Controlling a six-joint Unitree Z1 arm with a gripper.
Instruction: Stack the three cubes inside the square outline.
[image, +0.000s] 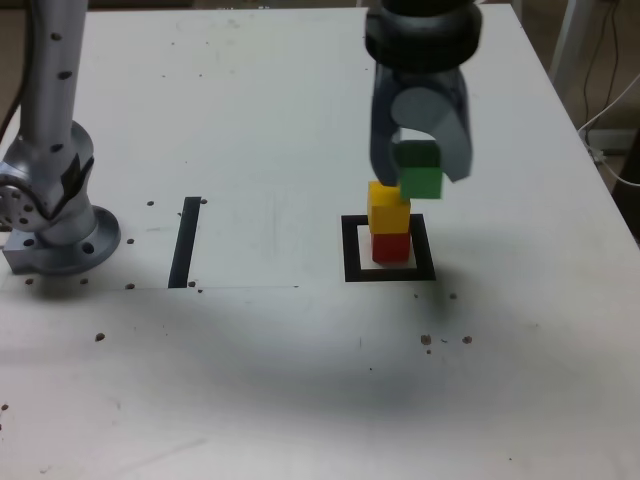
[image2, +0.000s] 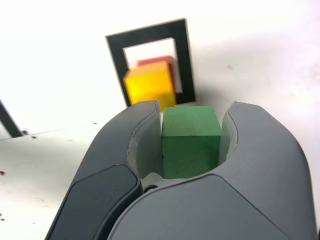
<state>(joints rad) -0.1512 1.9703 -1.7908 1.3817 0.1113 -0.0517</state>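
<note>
While the pincer (image: 420, 165) is clenched on the green cube (image: 419, 170), I hold that cube in the air just beside the top of the two-block stack, offset toward the exterior view's right. The yellow cube (image: 388, 207) sits on the red cube (image: 391, 246) inside the square outline (image: 352, 250) on the desk (image: 250, 150).

Handling, as I judge it: the green cube looks rigid and light, with smooth flat faces that could slip under a weak grip. The wrist view shows the pads (image2: 147, 142) bearing on two opposite side faces, which is the correct hold.

Orientation: a cube has no long axis. Its faces appear roughly level and close to parallel with the stack below.
</note>
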